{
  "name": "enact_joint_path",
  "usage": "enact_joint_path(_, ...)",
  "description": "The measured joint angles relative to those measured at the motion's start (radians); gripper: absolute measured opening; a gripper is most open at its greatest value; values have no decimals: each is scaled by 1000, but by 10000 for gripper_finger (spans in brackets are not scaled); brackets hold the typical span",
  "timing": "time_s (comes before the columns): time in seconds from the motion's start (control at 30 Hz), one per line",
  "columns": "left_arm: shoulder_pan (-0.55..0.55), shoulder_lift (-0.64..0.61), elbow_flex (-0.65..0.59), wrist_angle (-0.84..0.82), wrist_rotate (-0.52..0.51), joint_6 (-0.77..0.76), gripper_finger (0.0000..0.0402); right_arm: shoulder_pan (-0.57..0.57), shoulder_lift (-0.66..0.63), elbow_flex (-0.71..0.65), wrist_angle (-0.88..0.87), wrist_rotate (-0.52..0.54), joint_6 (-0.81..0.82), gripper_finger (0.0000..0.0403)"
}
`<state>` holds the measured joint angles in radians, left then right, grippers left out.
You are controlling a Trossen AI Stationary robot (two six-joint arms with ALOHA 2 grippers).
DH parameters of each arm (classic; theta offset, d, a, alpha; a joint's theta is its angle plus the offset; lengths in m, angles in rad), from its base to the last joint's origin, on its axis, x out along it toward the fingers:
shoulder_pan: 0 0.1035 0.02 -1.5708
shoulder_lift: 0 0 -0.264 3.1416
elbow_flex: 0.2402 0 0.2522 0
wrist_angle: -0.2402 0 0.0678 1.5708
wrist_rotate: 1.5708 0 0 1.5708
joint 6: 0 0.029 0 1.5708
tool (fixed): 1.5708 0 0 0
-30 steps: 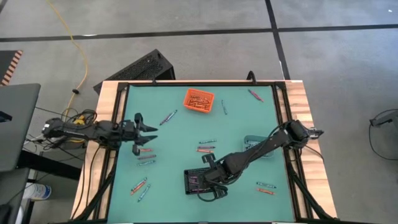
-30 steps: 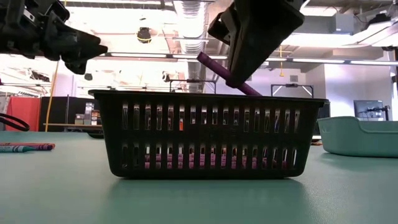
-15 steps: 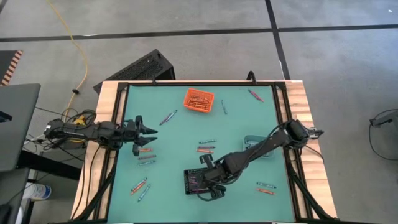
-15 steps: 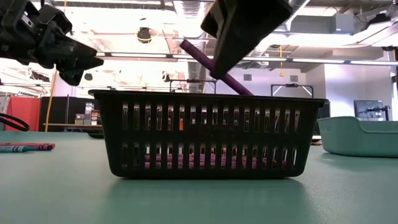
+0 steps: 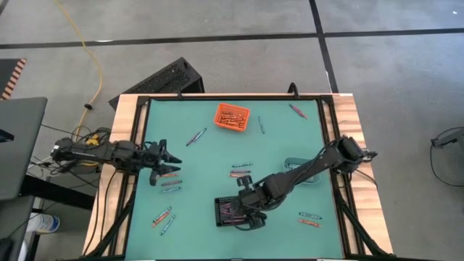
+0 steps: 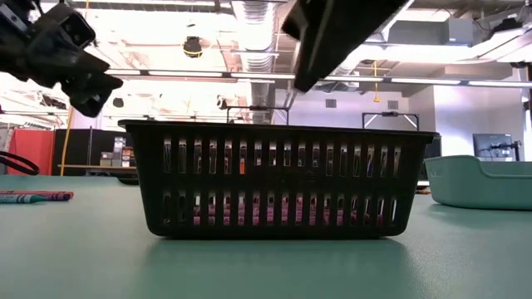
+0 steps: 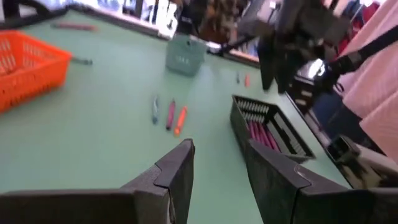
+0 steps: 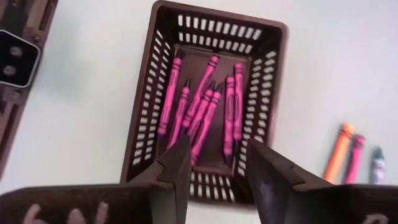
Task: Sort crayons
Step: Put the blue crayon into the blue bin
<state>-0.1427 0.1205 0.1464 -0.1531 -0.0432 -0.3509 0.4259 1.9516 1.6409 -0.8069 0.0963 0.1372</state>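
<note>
Right hand (image 5: 250, 215) hangs over the black bin (image 5: 230, 211) at the near middle of the desk (image 5: 210, 156), fingers (image 8: 171, 168) apart with nothing between them. Right wrist view looks straight down into that bin and shows what the rest can't: a bunch of pink crayons (image 8: 202, 109) lying lengthwise on its floor. Low view only gets pink slivers through the bin's slots, and the hand is a dark block above the rim. Left hand (image 5: 161, 161) hovers at the desk's left edge, fingers apart and empty; its own view confirms the gap. High view gives the spread of loose crayons: three just beside the left hand, two more (image 5: 163, 220) near the front left corner, three (image 5: 240, 170) mid-desk, one (image 5: 196, 137) left of the orange bin (image 5: 231, 117), one (image 5: 261, 125) right of it, one (image 5: 297, 110) in the far right corner, two (image 5: 309, 219) right of the black bin. Orange bin is full of orange crayons. Teal bin (image 5: 297, 172) sits partly under the right arm; contents can't be told.
</note>
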Motion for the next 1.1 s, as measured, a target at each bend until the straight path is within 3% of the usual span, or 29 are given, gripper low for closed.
enact_joint_path(0.2, -107, 162, 133, -100, 21, -80, 132, 25, -79, 0, -27, 50, 14, 141)
enact_joint_path(0.43, -323, 524, 233, -129, 20, -223, 132, 76, -109, 0, -22, 160, 25, 129)
enact_joint_path(0.73, -601, 938, 467, -269, 8, -503, 132, 134, -99, -47, 36, 178, 83, 128)
enact_joint_path(0.93, -676, 1149, 661, -566, -52, -587, 132, 159, -99, -59, 58, 219, 96, 128)
enact_joint_path(1.1, -697, 1272, 704, -455, 34, -583, 132, 163, -99, -59, 59, 221, 94, 128)
